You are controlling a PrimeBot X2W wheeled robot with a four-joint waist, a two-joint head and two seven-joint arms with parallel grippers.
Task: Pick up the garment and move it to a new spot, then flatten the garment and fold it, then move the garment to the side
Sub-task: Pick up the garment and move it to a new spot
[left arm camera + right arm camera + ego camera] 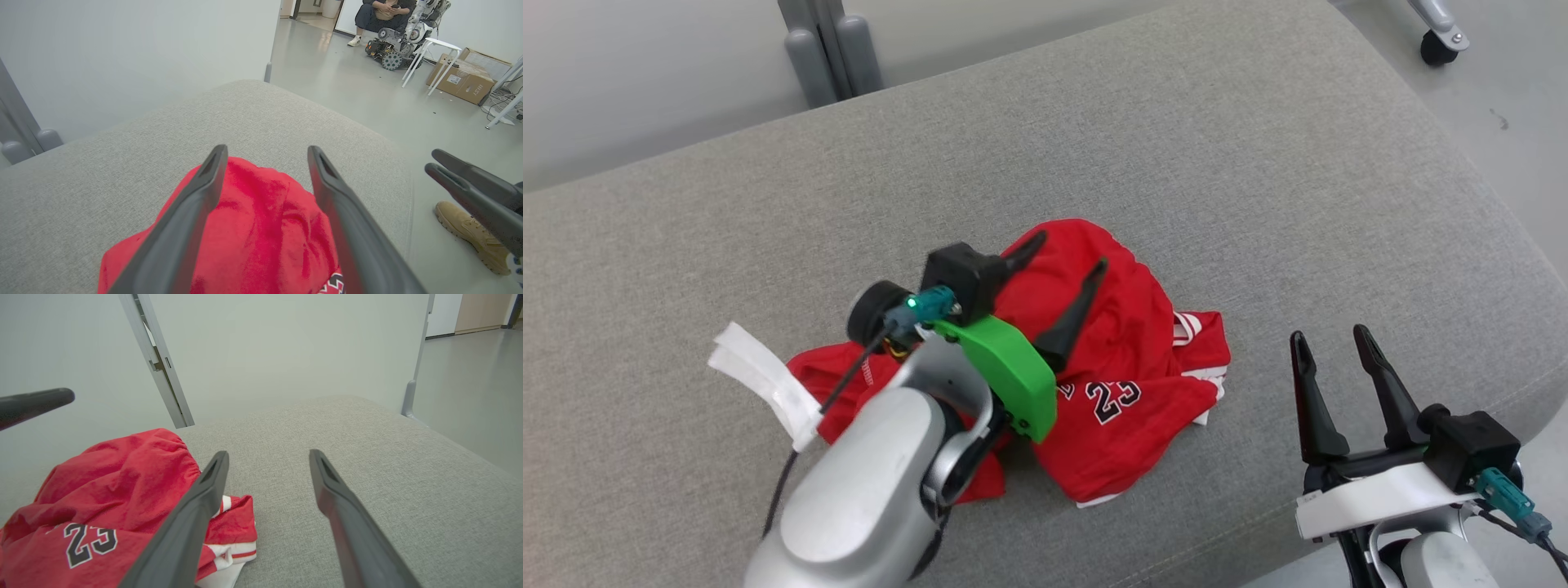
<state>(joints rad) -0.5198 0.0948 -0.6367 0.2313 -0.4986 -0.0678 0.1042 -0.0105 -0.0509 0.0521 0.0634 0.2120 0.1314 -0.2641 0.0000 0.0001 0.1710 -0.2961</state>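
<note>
Crumpled red jersey garment with white trim and a black-and-white number 23 lies in a heap on the wide grey fabric cushion, toward the cushion's near edge.

The left gripper hangs over the far part of the heap. Its two long dark fingers are spread apart and nothing is pinched between them. In the left wrist view the red cloth shows between and below the parted fingers of that gripper.

The right gripper sits near the cushion's near right edge, apart from the garment. Its jaws are released and empty. In the right wrist view it points over bare grey fabric, with the garment to its left.

A person's tan boot stands on the pale floor beside the cushion, just behind the right gripper in the left wrist view.
</note>
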